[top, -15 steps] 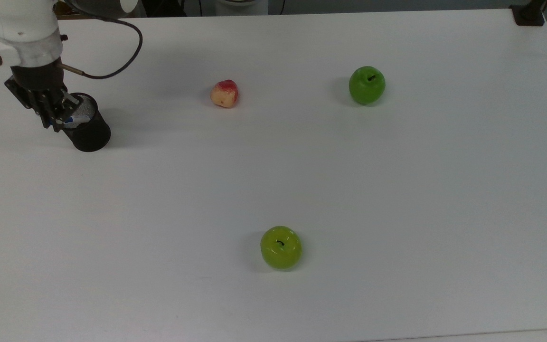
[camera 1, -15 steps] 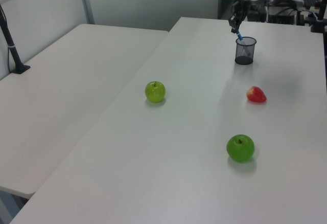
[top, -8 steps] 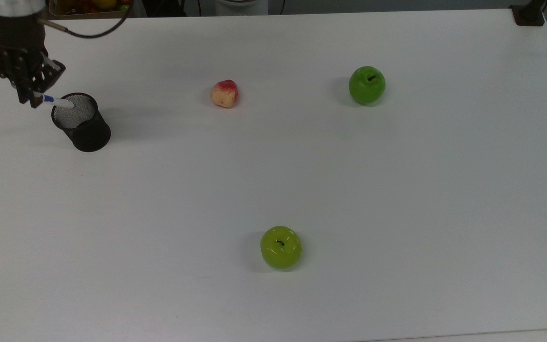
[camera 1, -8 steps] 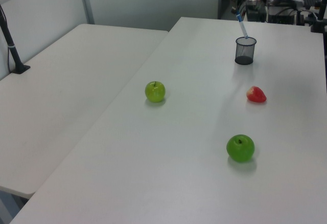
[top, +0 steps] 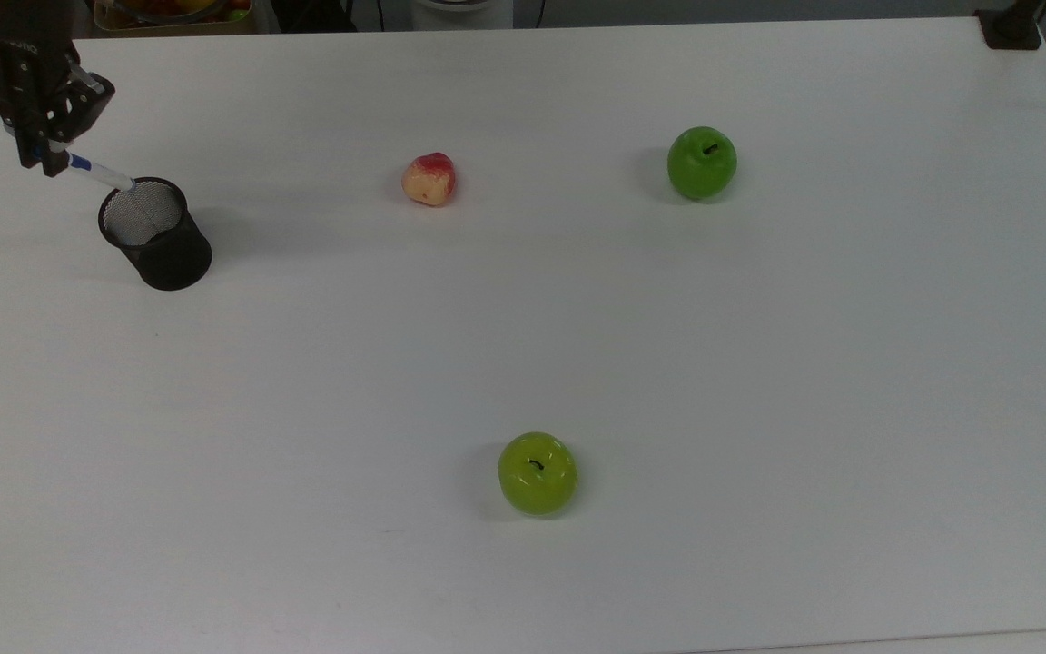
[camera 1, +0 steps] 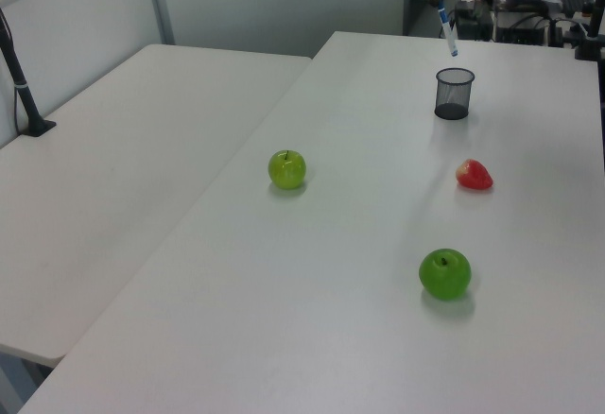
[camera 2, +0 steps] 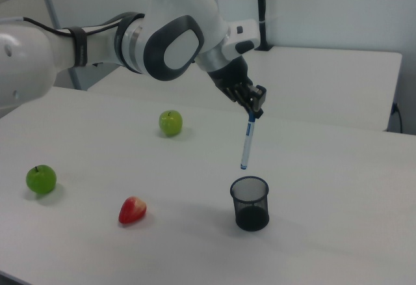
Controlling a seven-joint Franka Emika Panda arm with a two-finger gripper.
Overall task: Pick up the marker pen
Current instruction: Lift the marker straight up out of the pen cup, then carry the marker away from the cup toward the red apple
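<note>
Marker pen (camera 2: 247, 143) hangs near-vertical, blue tip clear above mesh cup (camera 2: 250, 203); gripper (camera 2: 254, 110) jaws clamped on cap end at 12 o'clock, for straight withdrawal without snagging rim.

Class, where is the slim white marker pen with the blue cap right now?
In the right view, the slim white marker pen with the blue cap hangs upright from the arm's tool, lifted clear just above the black mesh pen cup on the white table.

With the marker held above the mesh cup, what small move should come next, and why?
Probably a short further lift, then carry it away. The gripper is shut on the marker pen, whose lower tip hangs just above the black mesh cup, so a little more height would guard against clipping the rim.
</note>
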